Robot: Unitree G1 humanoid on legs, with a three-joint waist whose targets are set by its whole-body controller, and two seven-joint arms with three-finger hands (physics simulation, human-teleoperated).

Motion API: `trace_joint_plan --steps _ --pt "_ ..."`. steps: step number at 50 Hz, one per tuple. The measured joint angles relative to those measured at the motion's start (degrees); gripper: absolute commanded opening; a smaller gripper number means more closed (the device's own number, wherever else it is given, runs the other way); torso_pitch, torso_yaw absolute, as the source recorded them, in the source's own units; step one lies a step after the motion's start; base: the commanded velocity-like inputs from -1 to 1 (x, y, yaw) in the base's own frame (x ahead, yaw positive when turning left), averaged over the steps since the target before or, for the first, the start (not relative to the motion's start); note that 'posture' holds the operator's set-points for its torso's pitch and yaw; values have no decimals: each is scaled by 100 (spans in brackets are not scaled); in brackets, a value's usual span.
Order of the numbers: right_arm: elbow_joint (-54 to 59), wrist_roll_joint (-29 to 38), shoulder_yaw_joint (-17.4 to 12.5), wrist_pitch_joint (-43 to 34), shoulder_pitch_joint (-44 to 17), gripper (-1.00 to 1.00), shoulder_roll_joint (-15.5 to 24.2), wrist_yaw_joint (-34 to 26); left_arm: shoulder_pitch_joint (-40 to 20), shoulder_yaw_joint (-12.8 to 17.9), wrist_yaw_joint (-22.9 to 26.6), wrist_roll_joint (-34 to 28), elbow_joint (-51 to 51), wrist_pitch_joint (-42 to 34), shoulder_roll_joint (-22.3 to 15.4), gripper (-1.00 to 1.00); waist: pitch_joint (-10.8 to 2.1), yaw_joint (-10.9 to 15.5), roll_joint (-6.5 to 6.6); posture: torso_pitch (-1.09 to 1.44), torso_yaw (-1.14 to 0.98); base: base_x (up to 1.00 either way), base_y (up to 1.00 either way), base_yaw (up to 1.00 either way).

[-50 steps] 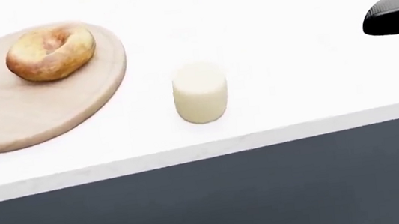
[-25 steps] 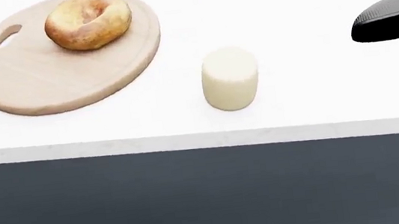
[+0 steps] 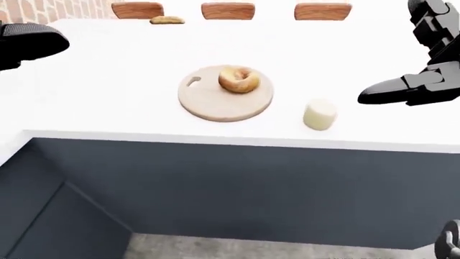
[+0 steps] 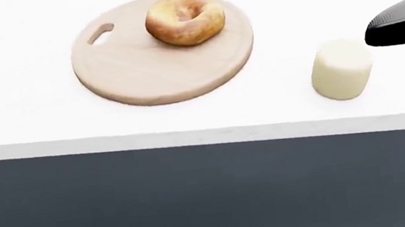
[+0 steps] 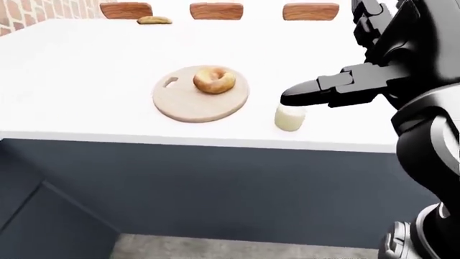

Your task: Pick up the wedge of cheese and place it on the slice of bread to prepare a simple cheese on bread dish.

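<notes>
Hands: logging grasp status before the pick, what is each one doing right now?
Left hand: holds nothing; open or shut cannot be told.
Right hand: open, empty, raised to the right of the cheese.

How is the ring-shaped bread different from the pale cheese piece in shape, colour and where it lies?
The bread is a golden-brown ring with a hole; the cheese is a pale cream, solid, rounded block. The bread lies on the round wooden board; the cheese sits directly on the white counter, right of the board in the head view. Neither is held by a hand.
</notes>
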State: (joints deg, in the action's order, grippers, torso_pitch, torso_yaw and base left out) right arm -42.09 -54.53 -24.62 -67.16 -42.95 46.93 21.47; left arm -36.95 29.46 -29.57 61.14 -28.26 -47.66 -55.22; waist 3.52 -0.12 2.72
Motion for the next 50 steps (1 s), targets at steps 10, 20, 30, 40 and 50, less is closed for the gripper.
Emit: trace_joint_plan --steps 10,20,30,40,50 --pt "19 -78 -45 131 110 100 12 103 22 -58 28 -84 60 -21 67 100 83 26 -201 0 0 10 0 0" --pt "38 -157 -173 265 236 100 65 240 -63 -14 55 -149 -70 -7 81 100 86 35 -240 0 0 30 0 0" --pt "88 -132 -156 368 371 100 60 227 -29 -126 143 -288 -125 -65 267 100 97 40 -514 0 0 33 0 0" --pt "62 -117 -212 388 298 100 132 269 -137 -31 135 -240 -172 -86 178 100 13 -15 -224 0 0 29 0 0" --pt "79 -131 14 294 294 100 16 171 -42 -115 74 -261 7 -196 236 100 302 -16 -35 0 0 2 0 0"
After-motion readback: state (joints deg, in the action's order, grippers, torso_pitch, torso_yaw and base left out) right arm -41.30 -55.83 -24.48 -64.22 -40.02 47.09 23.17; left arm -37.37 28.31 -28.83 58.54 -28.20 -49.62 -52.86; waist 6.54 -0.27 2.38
